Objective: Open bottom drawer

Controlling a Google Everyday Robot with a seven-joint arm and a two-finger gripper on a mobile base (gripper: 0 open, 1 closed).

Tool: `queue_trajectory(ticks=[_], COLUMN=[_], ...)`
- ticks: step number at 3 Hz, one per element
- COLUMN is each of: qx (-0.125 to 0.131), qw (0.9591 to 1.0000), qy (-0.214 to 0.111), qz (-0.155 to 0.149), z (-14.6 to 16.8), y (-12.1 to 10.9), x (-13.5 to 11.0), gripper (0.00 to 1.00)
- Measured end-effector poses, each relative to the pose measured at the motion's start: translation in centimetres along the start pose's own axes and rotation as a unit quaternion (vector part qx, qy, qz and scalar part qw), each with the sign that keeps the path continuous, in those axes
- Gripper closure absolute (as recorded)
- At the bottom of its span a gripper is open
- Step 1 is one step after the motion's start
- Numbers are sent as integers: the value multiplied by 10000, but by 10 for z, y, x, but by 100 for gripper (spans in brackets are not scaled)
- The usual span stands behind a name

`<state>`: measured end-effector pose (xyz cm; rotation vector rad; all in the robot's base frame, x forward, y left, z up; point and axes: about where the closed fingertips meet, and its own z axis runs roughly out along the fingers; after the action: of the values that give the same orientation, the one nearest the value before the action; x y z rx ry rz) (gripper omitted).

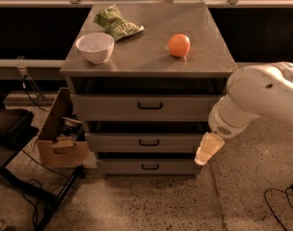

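The bottom drawer (118, 167) sits lowest in the cabinet (146, 52). There is bare floor (151, 203) before its front and a box (59, 148) just off its left edge. The gripper (207, 149) hangs by its upper right corner, well right of the handle (150, 166). Whether it is wide or narrow cannot be told.

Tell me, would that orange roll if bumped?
Likely: the orange is round and rests on the flat cabinet top, so a nudge could roll it. It looks firm, not fragile. The gripper hangs beside the middle drawer's right end.

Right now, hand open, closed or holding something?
Hand: cannot be told; hangs at the right end of the wide grey bottom drawer, off its black handle.
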<state>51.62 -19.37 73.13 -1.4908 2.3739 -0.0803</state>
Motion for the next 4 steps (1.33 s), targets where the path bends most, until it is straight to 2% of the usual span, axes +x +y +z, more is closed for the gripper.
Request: queue_trajectory(ticks=[1,2,3,4], qx=[-15,-188,-357,-327], qw=[9999,9991,9957,9923], qy=[62,217,545,740], qz=[-110,-297,-663,-934], z=[9,55,134,184], y=[11,35,65,76], x=[-11,-18,-9,3], gripper=[0,0,0,0])
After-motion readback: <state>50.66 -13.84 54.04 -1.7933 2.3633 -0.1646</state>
